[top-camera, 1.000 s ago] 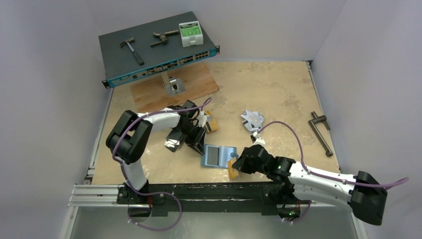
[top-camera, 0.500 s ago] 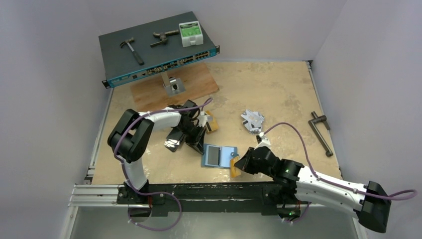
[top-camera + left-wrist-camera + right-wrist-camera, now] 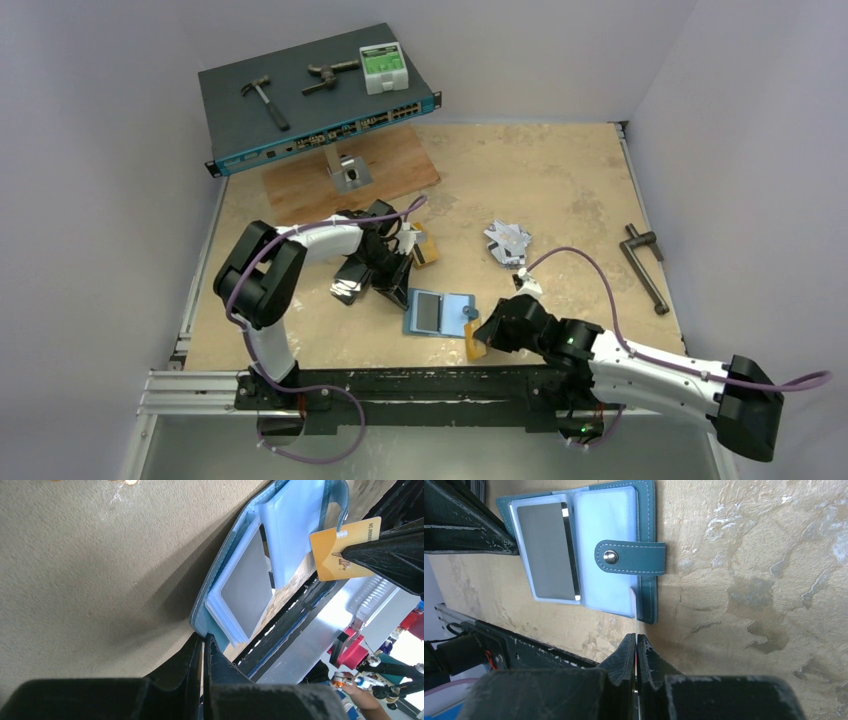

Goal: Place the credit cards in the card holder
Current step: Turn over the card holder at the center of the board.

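Observation:
The teal card holder (image 3: 455, 318) lies open near the table's front edge, with a silver-grey card (image 3: 427, 312) in its left pocket. My right gripper (image 3: 480, 336) is shut on a gold-orange card (image 3: 473, 346) and holds it on edge at the holder's right front corner. In the right wrist view the card (image 3: 636, 615) shows edge-on between the shut fingers, touching the clear pocket by the snap strap (image 3: 629, 557). My left gripper (image 3: 397, 292) is shut, its tips (image 3: 204, 639) pressed against the holder's corner (image 3: 201, 622). The left wrist view also shows the gold card (image 3: 340, 550).
A dark card stack (image 3: 350, 282) and a small gold-brown item (image 3: 425, 250) lie under and beside the left arm. A loose pile of silver-grey cards (image 3: 508, 241) lies behind the right gripper. A metal clamp (image 3: 645, 265) lies far right. A network switch (image 3: 300, 110) with tools stands on a wooden board (image 3: 390, 170) at the back.
The right arm's rear links swung out to the right and partly back. The gripper with the gold card stayed at the holder's right edge, shifting slightly. The left arm has not moved.

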